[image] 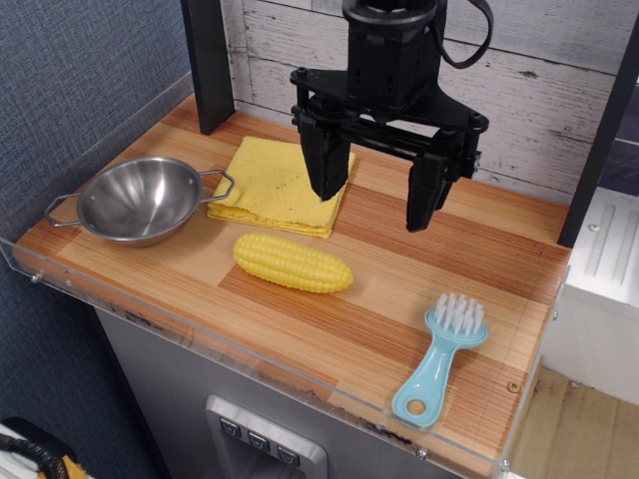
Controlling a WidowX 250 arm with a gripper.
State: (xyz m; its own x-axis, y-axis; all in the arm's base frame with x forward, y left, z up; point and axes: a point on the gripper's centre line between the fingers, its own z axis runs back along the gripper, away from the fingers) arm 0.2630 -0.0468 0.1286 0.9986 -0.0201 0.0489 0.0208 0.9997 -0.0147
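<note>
Yellow cloth (275,182) | pincer (370,211) raised near its right edge | jaws apart, pointing down

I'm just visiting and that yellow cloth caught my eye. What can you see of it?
The yellow cloth looks soft and towel-like, folded into layers that show along its front edge. It lies flat on the wooden counter, near the back. A handle of the metal bowl reaches its left edge; the corn lies just in front, apart. The open gripper hangs over its right corner; it is not touching the cloth.
</note>
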